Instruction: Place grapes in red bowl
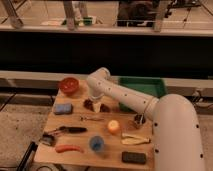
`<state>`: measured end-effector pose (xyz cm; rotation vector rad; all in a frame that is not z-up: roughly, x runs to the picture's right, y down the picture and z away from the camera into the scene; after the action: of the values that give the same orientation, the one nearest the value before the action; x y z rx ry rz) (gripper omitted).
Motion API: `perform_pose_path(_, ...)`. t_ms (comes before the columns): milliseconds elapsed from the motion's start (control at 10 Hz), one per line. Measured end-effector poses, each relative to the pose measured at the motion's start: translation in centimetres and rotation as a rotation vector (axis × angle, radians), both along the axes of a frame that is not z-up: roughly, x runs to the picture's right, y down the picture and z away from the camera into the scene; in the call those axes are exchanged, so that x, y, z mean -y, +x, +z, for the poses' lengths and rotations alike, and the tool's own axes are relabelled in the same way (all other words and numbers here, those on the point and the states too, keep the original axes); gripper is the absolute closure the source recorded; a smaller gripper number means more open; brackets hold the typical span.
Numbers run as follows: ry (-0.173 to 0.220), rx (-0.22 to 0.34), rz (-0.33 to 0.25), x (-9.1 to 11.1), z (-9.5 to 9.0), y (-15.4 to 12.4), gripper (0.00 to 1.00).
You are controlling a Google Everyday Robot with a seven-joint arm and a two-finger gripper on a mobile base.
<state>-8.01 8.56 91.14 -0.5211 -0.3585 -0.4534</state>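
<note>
Grapes: the grapes lie on the wooden table, directly under the pincer and a little to its camera-left; whether it touches them cannot be told.
Red bowl: the red bowl stands behind and to the camera-left of the pincer, near the table's far left corner, apart from the grapes.
Open room: bare wood runs between the pincer and the red bowl. The blue sponge sits just to the camera-left of the grapes, close to the left edge.
Edges: the far edge of the table runs close behind the pincer. The green tray stands to its camera-right, partly hidden by the arm.
Pincer: the gripper points down over the back half of the table, low above the wood. How far it is spread, and whether it pinches anything, cannot be told.
Beside it: a dark lump lies just to its camera-right; what it is stays unclear.
Nearer the camera: an orange ball, a blue cup, an orange-red stick and a black block lie well apart from the pincer.
</note>
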Motion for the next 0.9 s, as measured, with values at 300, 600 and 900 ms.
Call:
perform_pose_path(300, -0.008, -0.006, 0.001, -0.7, 0.9, 1.3, 0.47)
perform_pose_path(600, 0.042, 0.019, 0.01, 1.0, -1.0, 1.6, 0.78)
perform_pose_path(900, 0.07, 0.039, 0.004, 2.4, -3.2, 1.2, 1.0)
